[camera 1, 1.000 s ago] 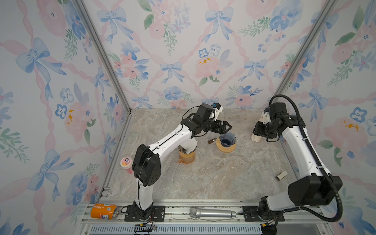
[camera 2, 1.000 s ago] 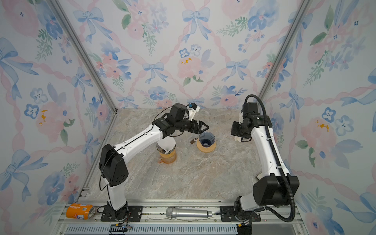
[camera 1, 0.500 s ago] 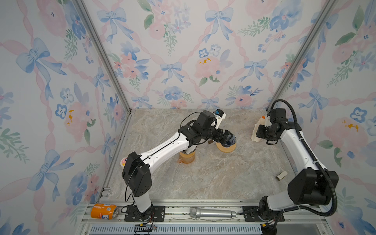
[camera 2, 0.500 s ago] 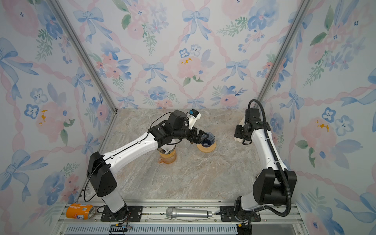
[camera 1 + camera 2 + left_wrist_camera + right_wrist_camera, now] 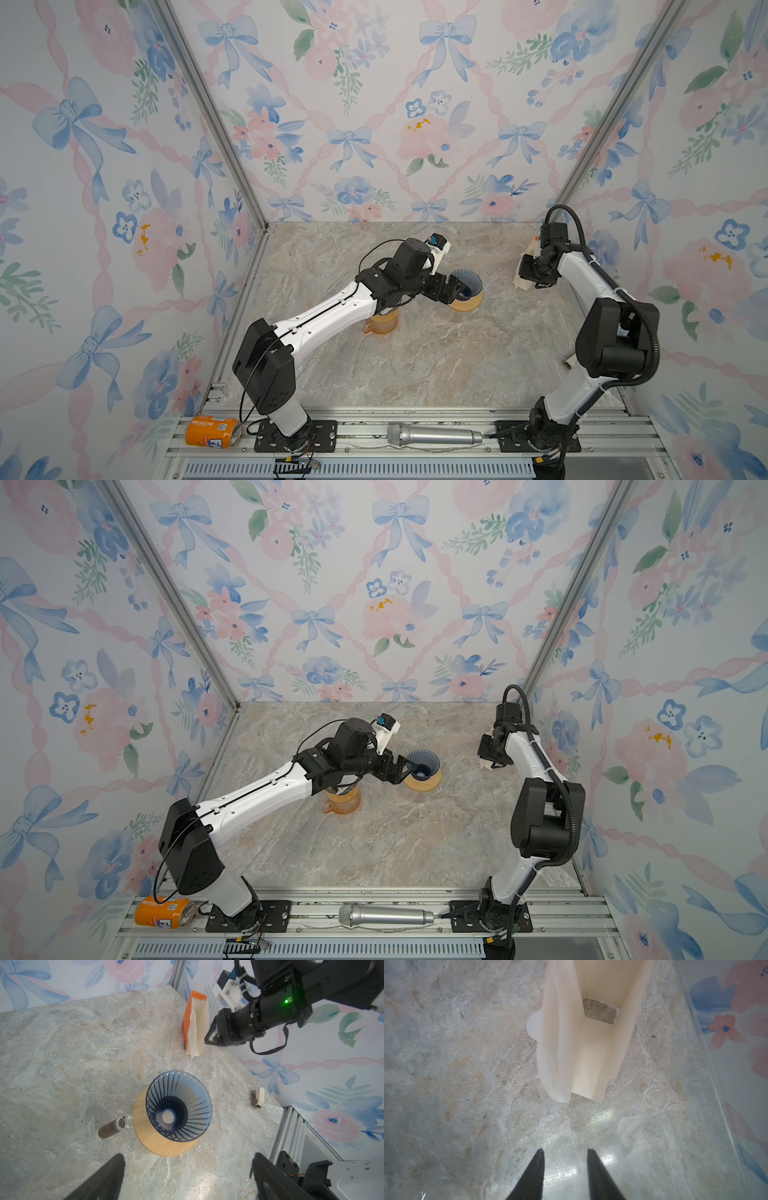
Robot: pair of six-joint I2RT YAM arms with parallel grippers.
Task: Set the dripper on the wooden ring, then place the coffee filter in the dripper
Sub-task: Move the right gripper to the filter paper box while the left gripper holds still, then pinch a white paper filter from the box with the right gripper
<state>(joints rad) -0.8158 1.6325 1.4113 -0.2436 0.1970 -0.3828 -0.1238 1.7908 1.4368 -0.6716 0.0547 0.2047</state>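
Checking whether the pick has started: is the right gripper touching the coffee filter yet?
Apart. The right wrist view shows a stretch of bare table between the right gripper and the near edge of the coffee filter.

Coffee filter (image 5: 553, 1047) touching cream box (image 5: 612, 1057) (open-ended), claw (image 5: 565, 1150) parted nearby

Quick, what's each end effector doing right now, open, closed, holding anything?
Left end effector: open wide, empty, beside the dripper.
Right end effector: open, empty, just short of the coffee filter.
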